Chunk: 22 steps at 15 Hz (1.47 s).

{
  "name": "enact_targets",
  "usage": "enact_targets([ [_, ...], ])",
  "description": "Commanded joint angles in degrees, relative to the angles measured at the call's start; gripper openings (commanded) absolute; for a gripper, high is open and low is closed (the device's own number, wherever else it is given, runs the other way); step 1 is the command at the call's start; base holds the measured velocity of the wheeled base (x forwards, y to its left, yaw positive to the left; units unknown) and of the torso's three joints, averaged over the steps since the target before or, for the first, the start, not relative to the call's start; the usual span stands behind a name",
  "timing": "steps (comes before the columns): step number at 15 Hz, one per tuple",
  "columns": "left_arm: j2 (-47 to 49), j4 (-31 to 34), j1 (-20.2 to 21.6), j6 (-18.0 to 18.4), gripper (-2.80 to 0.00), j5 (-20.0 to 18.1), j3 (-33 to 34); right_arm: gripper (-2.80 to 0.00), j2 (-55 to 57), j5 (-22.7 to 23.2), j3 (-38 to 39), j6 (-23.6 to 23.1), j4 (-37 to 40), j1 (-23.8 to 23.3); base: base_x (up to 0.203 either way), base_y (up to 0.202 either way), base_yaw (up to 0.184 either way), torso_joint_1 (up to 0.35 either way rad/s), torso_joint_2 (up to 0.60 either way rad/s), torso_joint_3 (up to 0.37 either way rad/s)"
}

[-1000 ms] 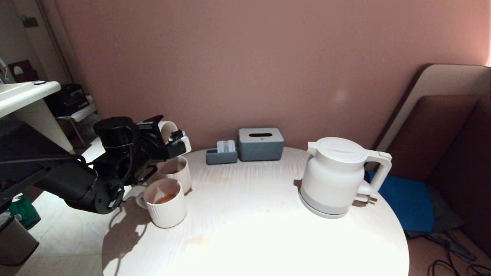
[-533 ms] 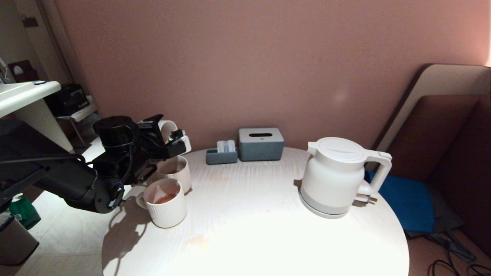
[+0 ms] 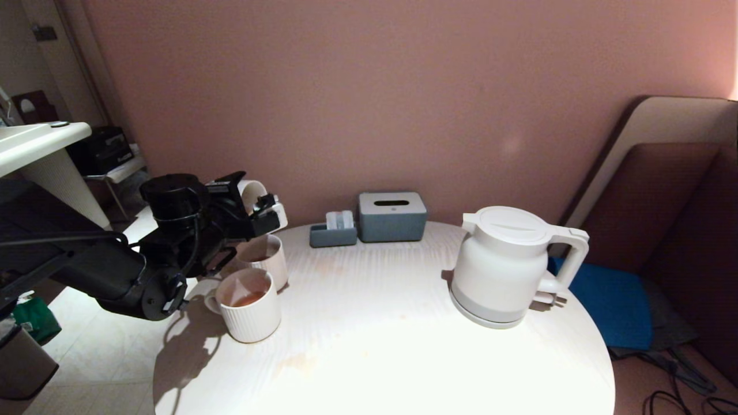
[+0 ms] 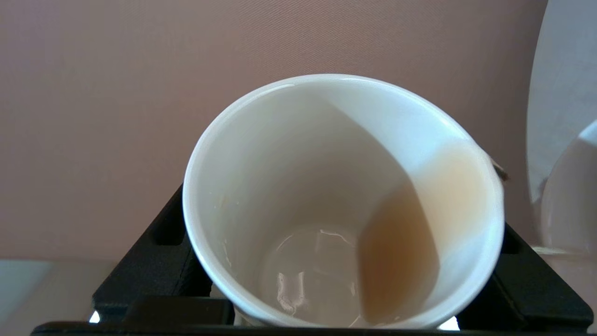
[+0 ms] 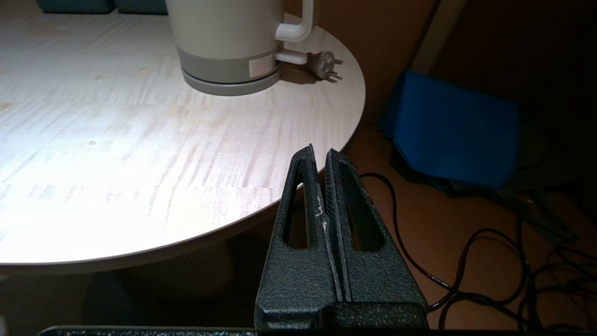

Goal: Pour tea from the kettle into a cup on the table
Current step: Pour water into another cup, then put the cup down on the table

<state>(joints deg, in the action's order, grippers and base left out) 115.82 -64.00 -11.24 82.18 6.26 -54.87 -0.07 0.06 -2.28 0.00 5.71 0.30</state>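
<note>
My left gripper [image 3: 262, 210] is shut on the small white cup [image 3: 252, 195] and holds it tipped on its side above the far ribbed mug [image 3: 266, 259] at the table's left edge. The left wrist view looks into the cup [image 4: 343, 154], where a little tea [image 4: 401, 252] lies along one wall, with black fingers [image 4: 154, 261] on both sides. The near ribbed mug [image 3: 249, 320] holds reddish tea [image 3: 249, 299]. The white kettle [image 3: 501, 265] stands upright on the right of the pale round table [image 3: 380, 323]. My right gripper [image 5: 319, 151] is shut and empty, low beside the table's edge [image 5: 261, 205].
A grey tissue box [image 3: 392, 216] and a small grey holder [image 3: 333, 230] stand at the table's back by the wall. The kettle's plug [image 5: 326, 65] lies beside its foot. A blue cushion [image 3: 611, 300] and cables [image 5: 489, 252] are on the brown seat at the right.
</note>
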Motion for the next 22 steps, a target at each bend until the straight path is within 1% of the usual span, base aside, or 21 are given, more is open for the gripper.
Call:
enact_targets([
  [1, -0.3, -0.2, 0.2, -3.7, -2.80, 0.6, 0.0, -2.80, 0.1, 0.0, 0.0, 0.0, 0.1, 0.0, 0.000, 0.000, 0.000, 0.000, 0.00, 0.000],
  [2, -0.4, -0.1, 1.0, -7.8, -2.80, 1.7, 0.0, -2.80, 0.1, 0.0, 0.0, 0.0, 0.1, 0.0, 0.000, 0.000, 0.000, 0.000, 0.00, 0.000],
  [4, 0.2, 0.4, 3.6, -13.7, -2.80, 2.2, -0.1, -2.80, 0.1, 0.0, 0.0, 0.0, 0.0, 0.0, 0.000, 0.000, 0.000, 0.000, 0.00, 0.000],
  [6, 0.7, 1.4, 4.8, -22.0, -2.80, 2.5, -0.2, -2.80, 0.1, 0.0, 0.0, 0.0, 0.0, 0.0, 0.000, 0.000, 0.000, 0.000, 0.00, 0.000],
  [7, 0.5, 3.4, 5.1, -26.8, -2.80, 2.9, -0.2, -2.80, 0.1, 0.0, 0.0, 0.0, 0.0, 0.0, 0.000, 0.000, 0.000, 0.000, 0.00, 0.000],
  [8, -0.2, 6.1, 5.4, -32.0, -2.80, 3.7, -0.3, -2.80, 0.1, 0.0, 0.0, 0.0, 0.0, 0.0, 0.000, 0.000, 0.000, 0.000, 0.00, 0.000],
  [10, -2.7, 14.5, 6.0, -44.8, -2.80, 4.6, -1.0, -2.80, 0.1, 0.0, 0.0, 0.0, 0.1, 0.0, 0.000, 0.000, 0.000, 0.000, 0.00, 0.000],
  [12, -6.3, 23.2, 6.4, -57.1, -2.80, 4.7, -2.6, -2.80, 0.1, 0.0, 0.0, 0.0, 0.1, 0.0, 0.000, 0.000, 0.000, 0.000, 0.00, 0.000],
  [13, -9.0, 28.5, 6.6, -64.6, -2.80, 4.4, -3.6, -2.80, 0.1, 0.0, 0.0, 0.0, 0.0, 0.0, 0.000, 0.000, 0.000, 0.000, 0.00, 0.000],
  [15, -13.7, 36.2, 7.0, -74.0, -2.80, 2.7, -5.4, -2.80, 0.1, 0.0, 0.0, 0.0, 0.0, 0.0, 0.000, 0.000, 0.000, 0.000, 0.00, 0.000],
  [19, -23.3, 45.3, 7.6, -85.8, -2.80, -3.1, -4.5, -2.80, 0.1, 0.0, 0.0, 0.0, 0.1, 0.0, 0.000, 0.000, 0.000, 0.000, 0.00, 0.000],
  [21, -28.2, 47.4, 8.1, -89.5, -2.80, -6.7, -1.5, -2.80, 0.1, 0.0, 0.0, 0.0, 0.0, 0.0, 0.000, 0.000, 0.000, 0.000, 0.00, 0.000],
  [22, -30.9, 48.0, 8.1, -90.2, -2.80, -8.6, 1.4, -2.80, 0.1, 0.0, 0.0, 0.0, 0.0, 0.0, 0.000, 0.000, 0.000, 0.000, 0.00, 0.000],
])
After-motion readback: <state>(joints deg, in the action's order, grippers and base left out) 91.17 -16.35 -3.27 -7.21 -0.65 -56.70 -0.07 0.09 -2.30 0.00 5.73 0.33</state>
